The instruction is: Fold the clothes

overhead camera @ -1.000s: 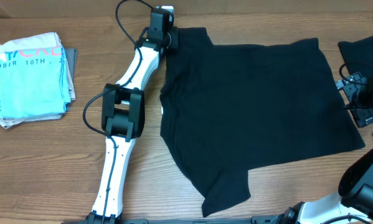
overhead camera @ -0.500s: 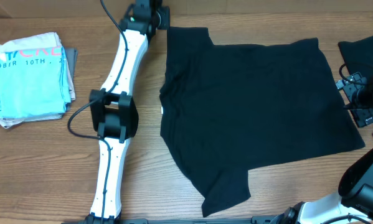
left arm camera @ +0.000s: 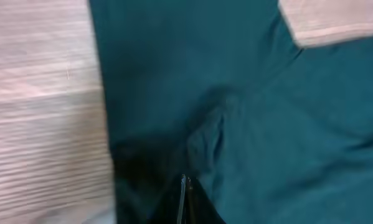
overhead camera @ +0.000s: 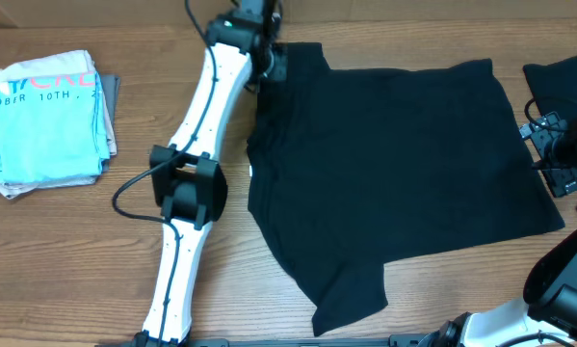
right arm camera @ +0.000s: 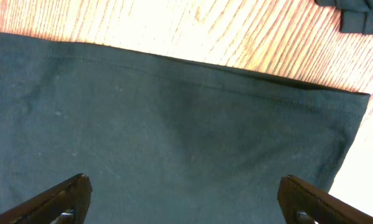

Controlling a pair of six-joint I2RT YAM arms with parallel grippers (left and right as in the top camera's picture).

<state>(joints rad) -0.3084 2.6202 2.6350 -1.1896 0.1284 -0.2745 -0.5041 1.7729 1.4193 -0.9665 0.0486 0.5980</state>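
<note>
A large plain black T-shirt [overhead camera: 394, 173] lies spread flat on the wooden table, sleeves toward the left. My left gripper [overhead camera: 272, 60] is at the far sleeve. In the left wrist view the jaws [left arm camera: 185, 185] are pressed together above the dark fabric [left arm camera: 248, 106], and a small ridge of cloth runs up from the tips. My right gripper [overhead camera: 542, 145] is at the shirt's right hem. In the right wrist view its jaws [right arm camera: 186, 199] are wide open just above the cloth [right arm camera: 174, 124], near the hem corner.
A folded light-blue T-shirt with printed lettering [overhead camera: 47, 116] lies at the far left. More black clothing [overhead camera: 563, 77] sits at the far right edge and also shows in the right wrist view [right arm camera: 354, 12]. Bare wood [overhead camera: 76, 251] lies left of my left arm.
My left gripper swung off the sleeve to the upper left, then came back above the sleeve. The shirt and my right arm have not moved.
</note>
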